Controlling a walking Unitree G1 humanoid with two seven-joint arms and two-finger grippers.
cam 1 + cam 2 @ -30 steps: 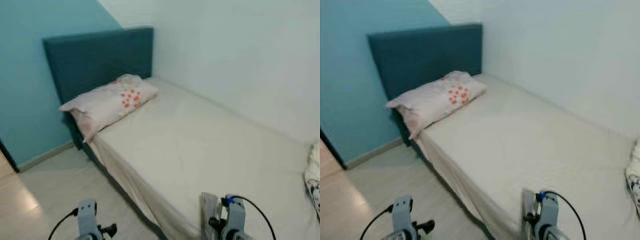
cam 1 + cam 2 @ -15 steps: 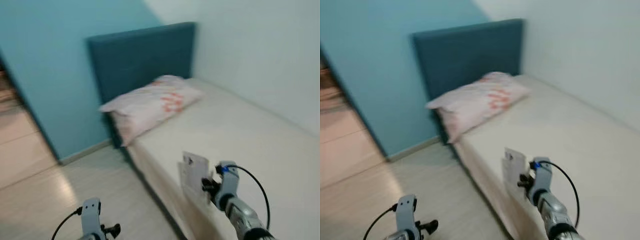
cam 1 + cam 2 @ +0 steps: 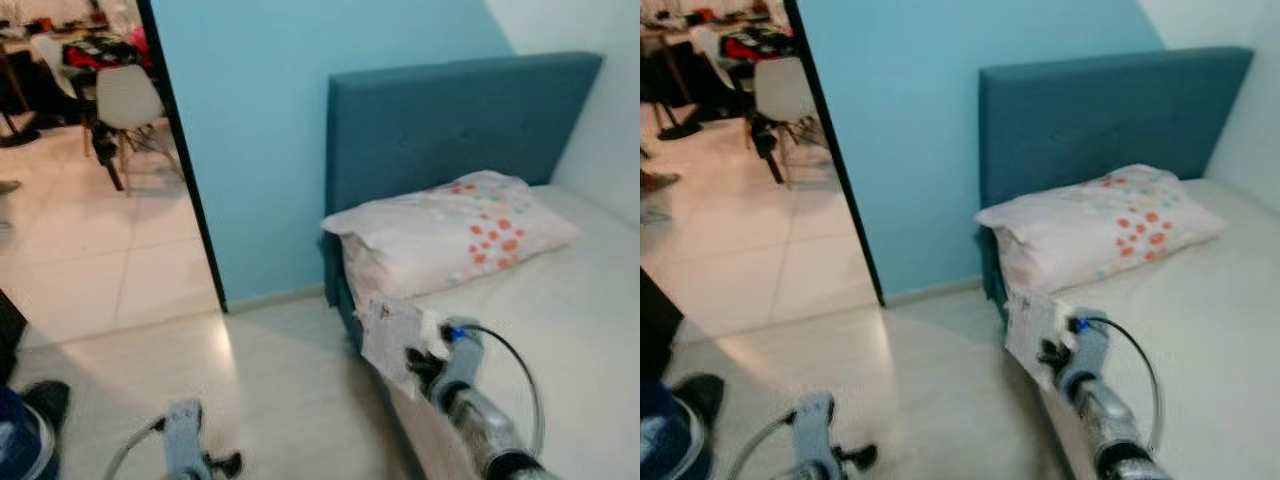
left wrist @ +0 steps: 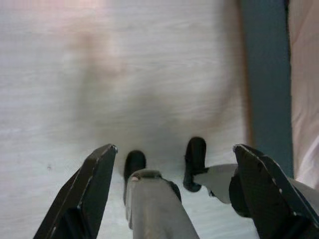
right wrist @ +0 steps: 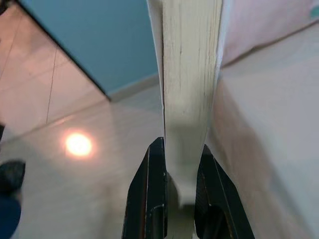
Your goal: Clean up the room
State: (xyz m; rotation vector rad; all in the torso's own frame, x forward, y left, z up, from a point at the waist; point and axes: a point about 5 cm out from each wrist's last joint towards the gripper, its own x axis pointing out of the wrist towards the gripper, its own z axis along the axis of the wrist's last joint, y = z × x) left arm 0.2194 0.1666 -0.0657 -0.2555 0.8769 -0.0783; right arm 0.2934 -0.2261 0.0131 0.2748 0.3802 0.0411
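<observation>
Gripping a book (image 3: 390, 332), right gripper (image 3: 416, 361) — beside bed (image 3: 560, 320), blue wall (image 3: 260, 120).

Evenly lit indoor scene, soft daylight tone, brighter beyond the doorway (image 3: 90, 200) past the left gripper (image 3: 190, 460). Pale sheen on the floor (image 3: 225, 350) ahead of that gripper; round glare spot (image 5: 79, 144) on the floor beside the right gripper (image 5: 179, 199). Motion blur across both eye views, worst on the arms at the lower edge. Book (image 5: 192, 74) between the right fingers fairly sharp, page lines visible at close range. Broad grey shadow (image 4: 144, 114) on the floor ahead of the left fingers (image 4: 94, 189).
</observation>
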